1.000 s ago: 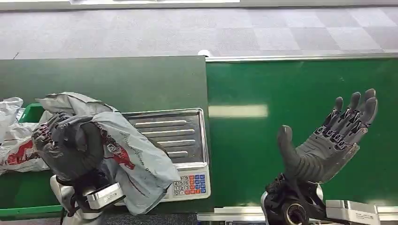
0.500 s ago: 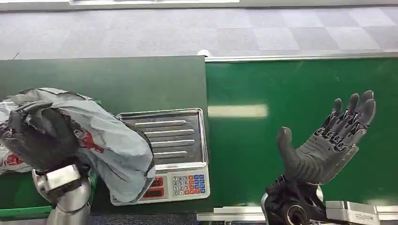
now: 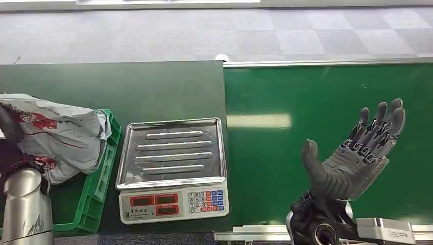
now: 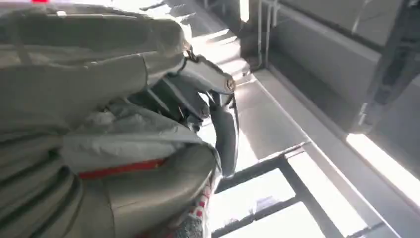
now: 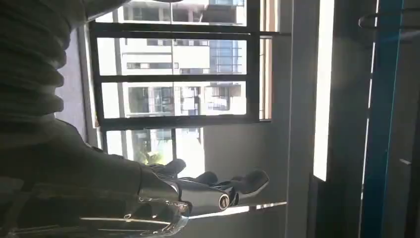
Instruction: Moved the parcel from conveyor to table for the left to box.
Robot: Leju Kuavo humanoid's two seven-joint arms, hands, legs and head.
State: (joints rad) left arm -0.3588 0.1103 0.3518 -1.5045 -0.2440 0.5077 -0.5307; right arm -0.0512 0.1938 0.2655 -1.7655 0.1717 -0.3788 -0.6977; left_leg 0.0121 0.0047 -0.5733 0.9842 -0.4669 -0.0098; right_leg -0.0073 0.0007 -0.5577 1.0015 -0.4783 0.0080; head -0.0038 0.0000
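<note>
The grey plastic parcel (image 3: 58,133) with red print hangs at the far left, above the green box (image 3: 104,171). My left hand (image 3: 7,152) grips it from the near side and is mostly cut off by the left edge of the head view. In the left wrist view the parcel (image 4: 99,148) wraps over the palm and the dark fingers (image 4: 223,134) curl round its edge. My right hand (image 3: 357,155) is raised palm-up over the green conveyor belt (image 3: 327,92), fingers spread, holding nothing. The right wrist view shows its fingers (image 5: 218,191) held out straight.
A steel-topped scale (image 3: 172,153) with a keypad stands on the dark green table (image 3: 127,87), between the box and the belt. The belt's metal rail (image 3: 327,63) runs along the far side. Grey carpet floor lies beyond.
My left arm has swung left with the parcel, off the scale and over the green box. The scale's pan is now uncovered. My right hand has stayed in place.
</note>
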